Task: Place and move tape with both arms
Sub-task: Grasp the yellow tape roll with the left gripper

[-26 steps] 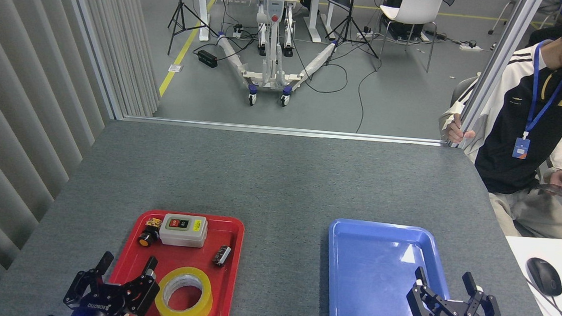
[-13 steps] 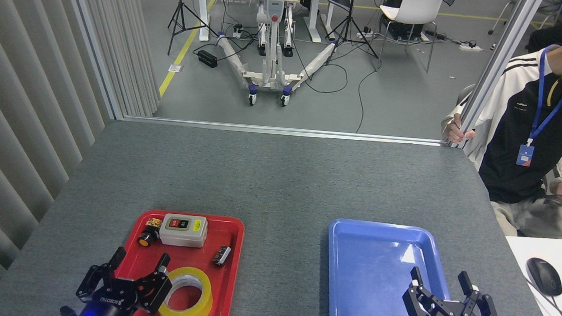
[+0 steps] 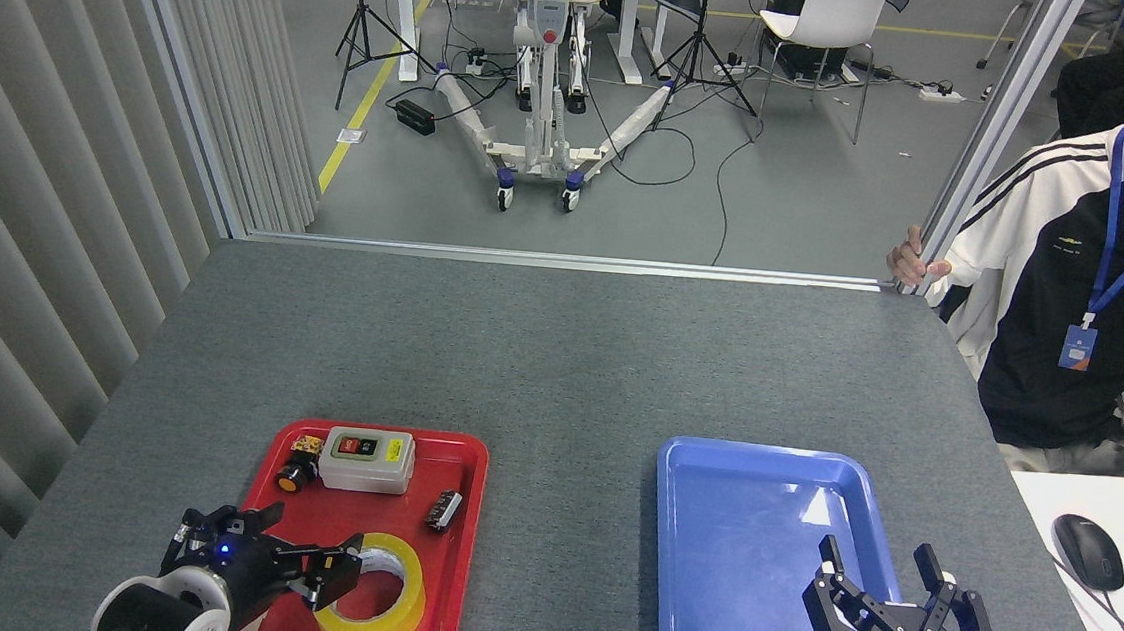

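On the near left of the grey worktop (image 3: 559, 355) sits a red tray (image 3: 467, 509), and the tape (image 3: 377, 597) lies flat in its near end, hole facing up. The left tool (image 3: 308, 548) is turned on its side, fingers spread; one finger (image 3: 343, 551) reaches over the roll's left rim, the other points toward the tray's far end. Nothing is pinched yet, and I cannot tell whether the finger touches the roll or hangs just above it.

The main risk, as I judge it, is a bad bite. With the tool tilted so far, closing now could catch only the top edge of the rim, and the smooth roll might squirt sideways or tip up on its edge. A push instead of a pinch could slide the roll against the tray lip or drag the light tray across the worktop. Farther up the same tray are a grey switch box (image 3: 367, 460), a small black-orange button (image 3: 292, 476) and a small dark clip (image 3: 444, 509); a wide swing after lifting could knock them.

The right tool (image 3: 887, 582) hovers over the near end of the blue tray (image 3: 759, 492), fingers spread and holding nothing. If the roll is passed or set there, a poorly timed release could drop it outside the tray. A person (image 3: 1085, 297) sits close by the worktop's far right corner.
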`<state>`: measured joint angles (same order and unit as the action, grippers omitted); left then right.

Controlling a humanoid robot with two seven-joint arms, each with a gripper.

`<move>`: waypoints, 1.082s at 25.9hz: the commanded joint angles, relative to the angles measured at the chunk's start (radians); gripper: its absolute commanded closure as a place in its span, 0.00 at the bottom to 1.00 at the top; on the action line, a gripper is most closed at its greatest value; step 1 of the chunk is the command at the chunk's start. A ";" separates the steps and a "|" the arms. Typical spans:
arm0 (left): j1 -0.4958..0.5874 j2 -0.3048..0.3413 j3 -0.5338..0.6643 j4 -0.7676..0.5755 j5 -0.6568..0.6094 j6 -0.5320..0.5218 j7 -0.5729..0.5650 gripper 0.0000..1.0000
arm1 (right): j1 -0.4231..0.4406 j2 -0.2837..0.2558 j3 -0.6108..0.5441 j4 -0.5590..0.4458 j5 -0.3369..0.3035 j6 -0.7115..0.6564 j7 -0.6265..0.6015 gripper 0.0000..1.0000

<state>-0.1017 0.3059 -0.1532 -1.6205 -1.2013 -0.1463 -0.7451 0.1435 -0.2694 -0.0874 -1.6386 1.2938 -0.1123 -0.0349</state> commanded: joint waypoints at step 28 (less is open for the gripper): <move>-0.326 0.001 -0.097 0.393 0.414 -0.605 -0.109 1.00 | 0.021 0.013 0.000 0.005 0.024 -0.006 -0.011 0.00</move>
<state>-0.4203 0.3143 -0.3017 -1.2254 -0.9960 -0.6448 -0.8735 0.1609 -0.2584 -0.0874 -1.6336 1.3175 -0.1181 -0.0465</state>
